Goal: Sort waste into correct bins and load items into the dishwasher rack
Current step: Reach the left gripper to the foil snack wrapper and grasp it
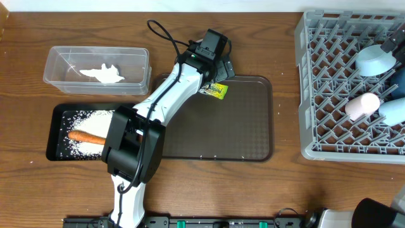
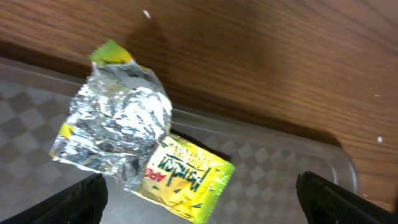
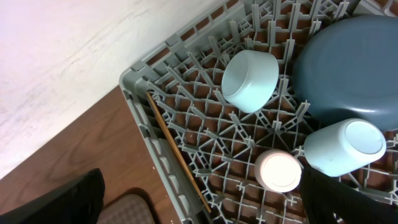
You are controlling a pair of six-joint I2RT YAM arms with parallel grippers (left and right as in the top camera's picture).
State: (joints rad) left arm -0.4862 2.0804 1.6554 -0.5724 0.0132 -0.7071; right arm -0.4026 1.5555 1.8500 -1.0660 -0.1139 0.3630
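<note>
Two bins: clear tub (image 1: 63,66) at the rear left of the surface (image 1: 253,190), black tray (image 1: 56,136) just in front of it
Tissue (image 1: 102,74): crumpled, inside the clear tub
Carrot (image 1: 87,135): lying in the black tray, on scattered rice (image 1: 88,120)
Wrapper (image 2: 137,155): crinkled silver and yellow-green, at the rear edge of the brown tray (image 1: 221,133), its top corner over the rim
Left tool (image 2: 202,202): spread wide above the wrapper, one fingertip (image 2: 68,202) to each side, pinching nothing
Rack (image 1: 305,88): grey, at the right of the surface
Inside the rack: blue plate (image 3: 354,68), light-blue bowl (image 3: 250,81) tipped on its side, pale cup (image 3: 345,146) lying down, pinkish cup (image 3: 280,171) beside it, chopsticks (image 3: 177,155) along one wall
Right tool (image 3: 205,202): spread wide over a corner of the rack, empty
</note>
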